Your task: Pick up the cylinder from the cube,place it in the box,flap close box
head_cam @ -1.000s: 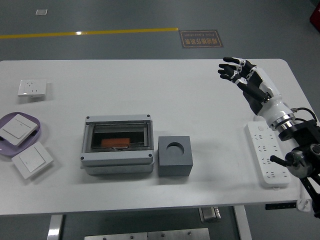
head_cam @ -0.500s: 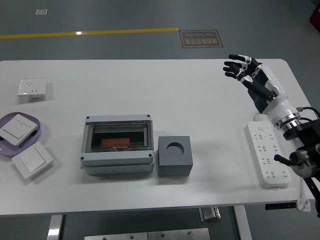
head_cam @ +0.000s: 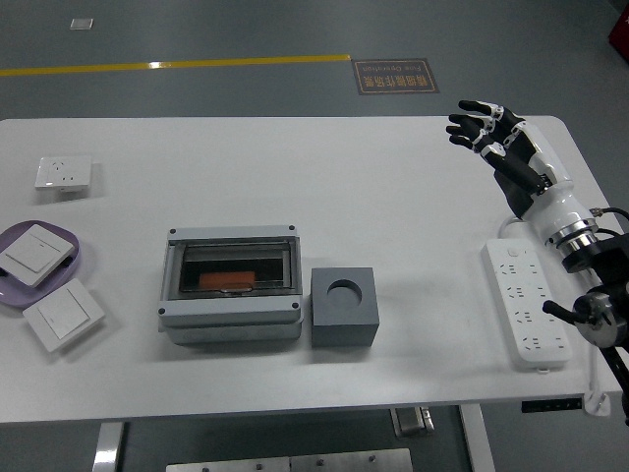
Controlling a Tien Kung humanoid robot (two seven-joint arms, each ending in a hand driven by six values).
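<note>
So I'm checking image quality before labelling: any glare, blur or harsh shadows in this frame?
Head view: even overhead light, soft short shadows beside the box and cube; the box's clear flap shows mild reflection, though the orange piece inside stays visible; right hand sharp, no motion blur; floor dimmer than the table.

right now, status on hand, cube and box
Right hand open, empty, over far right table. Cube hole empty; orange piece inside box, clear flap down. Nothing blocking.

A power strip (head_cam: 528, 304) lies right; left — a wall socket (head_cam: 63, 172), a purple plate (head_cam: 79, 258) with a switch (head_cam: 34, 252), another switch (head_cam: 63, 314) beside
</note>
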